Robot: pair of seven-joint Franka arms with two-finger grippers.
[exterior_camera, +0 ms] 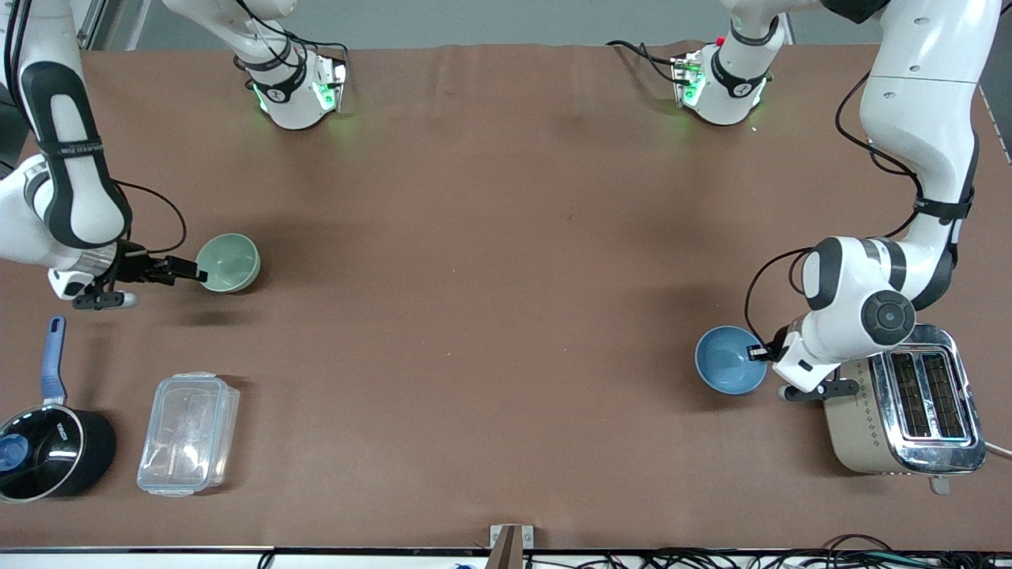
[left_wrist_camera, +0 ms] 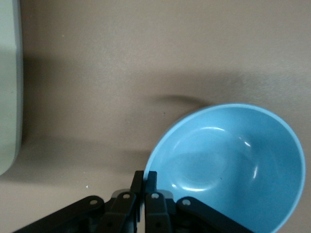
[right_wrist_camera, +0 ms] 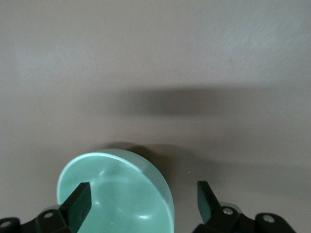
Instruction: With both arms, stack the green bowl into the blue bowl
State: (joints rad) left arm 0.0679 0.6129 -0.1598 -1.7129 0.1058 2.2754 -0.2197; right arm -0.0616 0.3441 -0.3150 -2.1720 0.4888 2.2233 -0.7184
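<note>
Gripping blue bowl (left_wrist_camera: 233,165) rim: left end effector (left_wrist_camera: 145,182).

**Colours on the brown table**

The table cover (exterior_camera: 506,316) was a flat reddish brown. The green bowl (exterior_camera: 228,262) was pale mint, glossy – the blue bowl (exterior_camera: 729,360) medium blue outside and lighter blue within. The right arm (exterior_camera: 71,182) and left arm (exterior_camera: 917,118) were white with dark grey bands, and the right gripper (exterior_camera: 194,275) and left gripper (exterior_camera: 763,352) black. Green lights (exterior_camera: 324,95) glowed at the bases along the frame's top. Low in the frame, the toaster (exterior_camera: 854,427) was cream with a dark dotted pattern under a chrome top – the pot (exterior_camera: 47,450) black with a blue handle (exterior_camera: 54,359), the container (exterior_camera: 188,433) clear.
</note>
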